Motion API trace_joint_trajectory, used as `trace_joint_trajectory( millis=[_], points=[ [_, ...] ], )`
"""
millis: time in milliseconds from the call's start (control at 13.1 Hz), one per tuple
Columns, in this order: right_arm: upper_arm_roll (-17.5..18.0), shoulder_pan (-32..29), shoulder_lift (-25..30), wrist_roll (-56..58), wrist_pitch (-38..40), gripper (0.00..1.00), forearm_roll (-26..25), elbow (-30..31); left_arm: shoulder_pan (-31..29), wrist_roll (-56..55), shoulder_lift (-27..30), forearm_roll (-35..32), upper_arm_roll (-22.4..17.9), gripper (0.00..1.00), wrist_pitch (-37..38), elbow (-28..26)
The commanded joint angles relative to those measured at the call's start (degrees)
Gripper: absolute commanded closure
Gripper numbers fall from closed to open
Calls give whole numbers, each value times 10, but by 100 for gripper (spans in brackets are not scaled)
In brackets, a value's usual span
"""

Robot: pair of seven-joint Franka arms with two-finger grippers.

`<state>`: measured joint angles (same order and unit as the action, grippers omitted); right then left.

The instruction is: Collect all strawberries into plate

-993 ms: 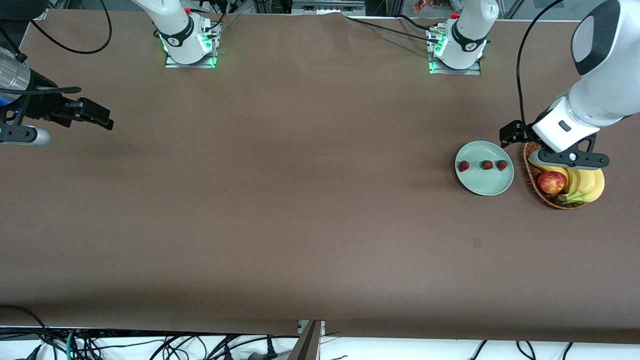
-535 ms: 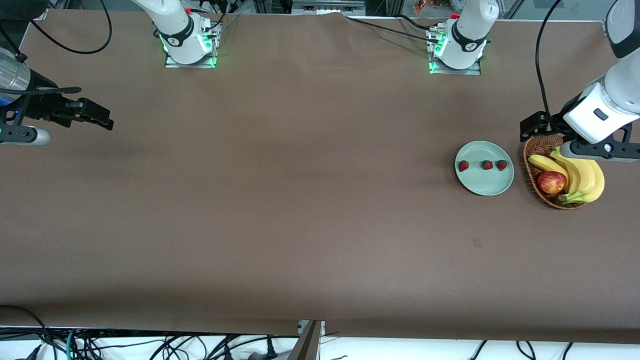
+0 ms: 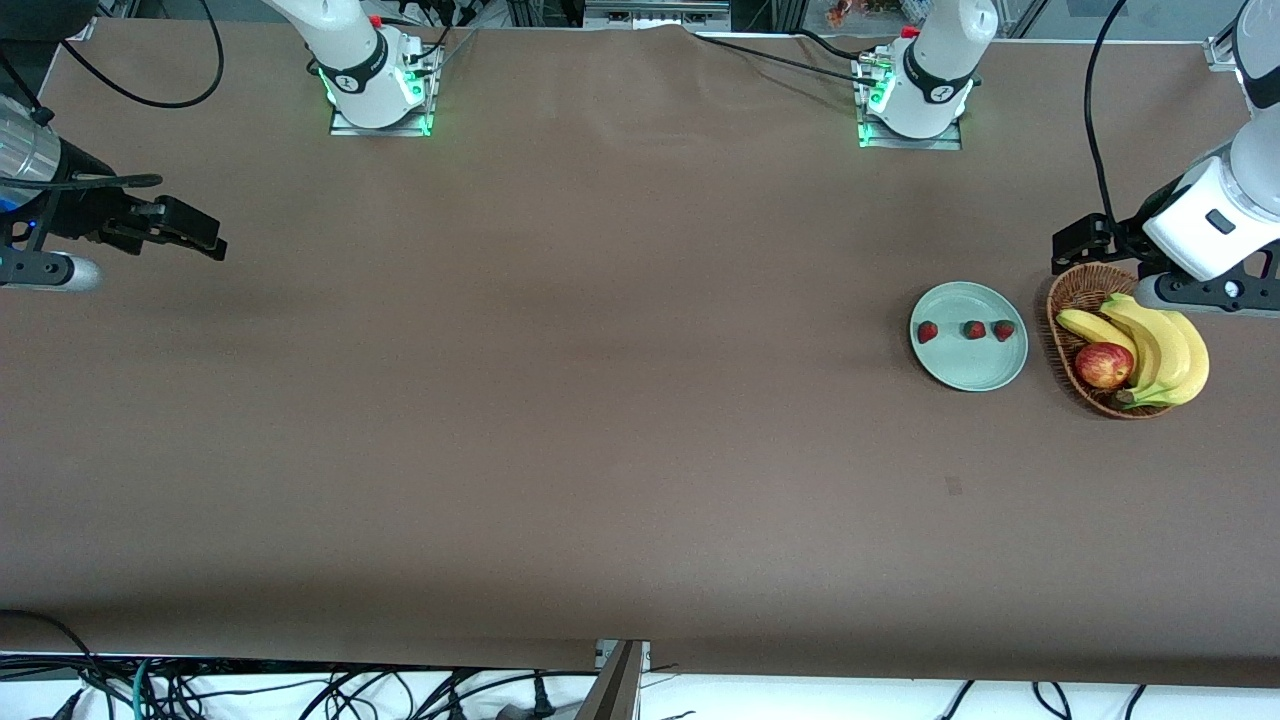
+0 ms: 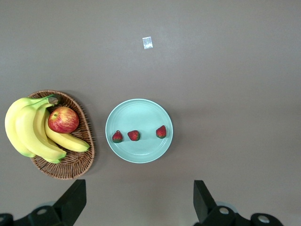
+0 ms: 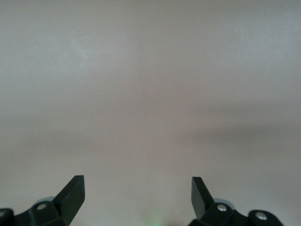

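All three strawberries (image 3: 965,330) lying in a row on the mint plate (image 3: 968,370), spaced apart, none touching, none left on the bench (image 3: 600,400) or in the wicker basket (image 3: 1062,310) just beside the plate toward the left arm's end. Judged from that: collecting done, only a clean retreat left. Left gripper (image 3: 1185,290) up in the air over the basket's rim and the banana bunch (image 3: 1160,350), jaws spread wide and empty, as the left wrist view confirms with both fingertips (image 4: 70,202) apart and nothing between them. Best handled by lifting straight up and away from the basket, never low across the plate, since a brush against the rim could roll a berry off. Worth keeping the cable and wrist clear of the bananas and the apple (image 3: 1103,365) too. Right gripper (image 3: 190,235) waiting over bare bench at the right arm's end, jaws likewise spread and holding nothing; no call to bring it in.
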<state>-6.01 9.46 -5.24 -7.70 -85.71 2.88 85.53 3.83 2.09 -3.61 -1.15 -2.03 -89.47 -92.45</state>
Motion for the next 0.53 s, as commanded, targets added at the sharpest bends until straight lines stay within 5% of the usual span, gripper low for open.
trace_joint_trajectory(
  millis=[0,458],
  points=[
    [7,-8,-5,10,3,0,-6,-12,-3,14,-10,17,0,0,13,24],
    [7,-8,-5,10,3,0,-7,-12,-3,9,-10,35,3,0,12,24]
  ],
)
